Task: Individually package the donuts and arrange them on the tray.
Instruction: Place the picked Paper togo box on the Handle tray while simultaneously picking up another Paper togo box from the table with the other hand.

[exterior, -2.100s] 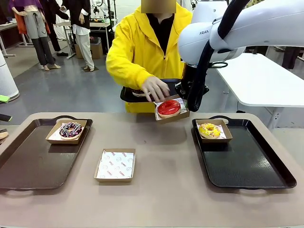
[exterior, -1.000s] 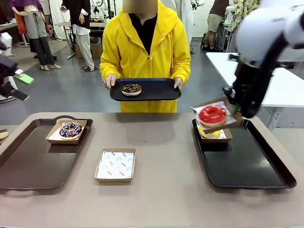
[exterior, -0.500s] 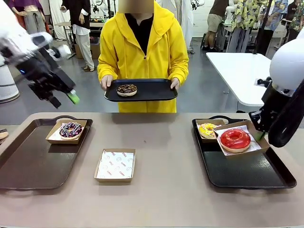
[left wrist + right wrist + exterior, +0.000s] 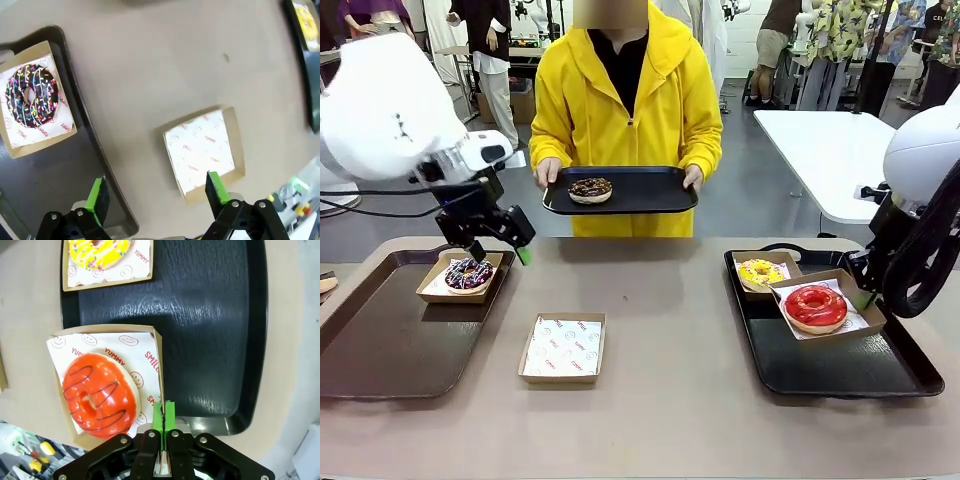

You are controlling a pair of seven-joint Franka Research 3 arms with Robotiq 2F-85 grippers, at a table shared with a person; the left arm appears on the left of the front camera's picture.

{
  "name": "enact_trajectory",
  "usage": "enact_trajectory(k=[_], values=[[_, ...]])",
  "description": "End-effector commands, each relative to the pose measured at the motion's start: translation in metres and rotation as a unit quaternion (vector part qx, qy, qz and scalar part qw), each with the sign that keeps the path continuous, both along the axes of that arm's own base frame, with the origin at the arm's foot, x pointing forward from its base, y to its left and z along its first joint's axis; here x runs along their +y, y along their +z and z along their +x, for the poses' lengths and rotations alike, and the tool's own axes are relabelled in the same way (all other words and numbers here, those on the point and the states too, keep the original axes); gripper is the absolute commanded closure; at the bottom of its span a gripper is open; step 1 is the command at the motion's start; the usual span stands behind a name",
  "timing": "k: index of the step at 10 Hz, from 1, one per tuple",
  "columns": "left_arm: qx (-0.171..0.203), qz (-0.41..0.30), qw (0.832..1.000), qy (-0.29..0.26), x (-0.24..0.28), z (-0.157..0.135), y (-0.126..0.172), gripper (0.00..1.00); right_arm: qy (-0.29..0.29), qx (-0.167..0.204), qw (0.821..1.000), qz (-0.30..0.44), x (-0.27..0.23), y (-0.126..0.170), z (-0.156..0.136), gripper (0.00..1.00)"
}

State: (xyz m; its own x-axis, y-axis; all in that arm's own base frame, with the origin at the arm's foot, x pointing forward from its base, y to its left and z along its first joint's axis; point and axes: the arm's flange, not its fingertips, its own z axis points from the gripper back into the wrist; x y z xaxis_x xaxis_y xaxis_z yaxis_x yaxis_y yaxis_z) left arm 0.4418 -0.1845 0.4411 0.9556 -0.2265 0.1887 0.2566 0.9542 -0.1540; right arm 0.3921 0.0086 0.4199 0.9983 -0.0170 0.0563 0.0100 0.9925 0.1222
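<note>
Table [image 4: 660, 410] and person [image 4: 620, 100] hold four donuts [image 4: 469, 272] [image 4: 760, 271] [image 4: 816, 305] [image 4: 590, 187], four boxes [image 4: 563, 347] [image 4: 432, 290] [image 4: 792, 272] [image 4: 865, 316], three trays [image 4: 380, 350] [image 4: 840, 372] [image 4: 650, 190].

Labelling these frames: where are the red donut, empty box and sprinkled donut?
red donut [image 4: 832, 309], front view, glaze beside the hole.
empty box [image 4: 563, 347], front view, its paper liner.
sprinkled donut [image 4: 46, 97], left wrist view, ring beside hole.
</note>
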Motion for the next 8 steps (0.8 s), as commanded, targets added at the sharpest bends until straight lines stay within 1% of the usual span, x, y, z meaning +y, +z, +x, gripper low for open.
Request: enact_trajectory(k=[1,2,3,8], values=[[-0.012,0.033,0.998,0.044,-0.013,-0.008,-0.019,0.00,0.014,-0.006,1.000,0.013,-0.002,-0.003,0.011,0.99],[0.001,0.030,0.999,0.040,-0.014,-0.015,-0.023,0.00,0.000,0.000,1.000,0.000,0.000,0.000,0.000,0.99],[-0.005,0.010,1.000,0.018,-0.006,-0.003,-0.011,0.00,0.000,0.000,1.000,0.000,0.000,0.000,0.000,0.99],[-0.005,0.010,1.000,0.018,-0.006,-0.003,-0.011,0.00,0.000,0.000,1.000,0.000,0.000,0.000,0.000,0.99]])
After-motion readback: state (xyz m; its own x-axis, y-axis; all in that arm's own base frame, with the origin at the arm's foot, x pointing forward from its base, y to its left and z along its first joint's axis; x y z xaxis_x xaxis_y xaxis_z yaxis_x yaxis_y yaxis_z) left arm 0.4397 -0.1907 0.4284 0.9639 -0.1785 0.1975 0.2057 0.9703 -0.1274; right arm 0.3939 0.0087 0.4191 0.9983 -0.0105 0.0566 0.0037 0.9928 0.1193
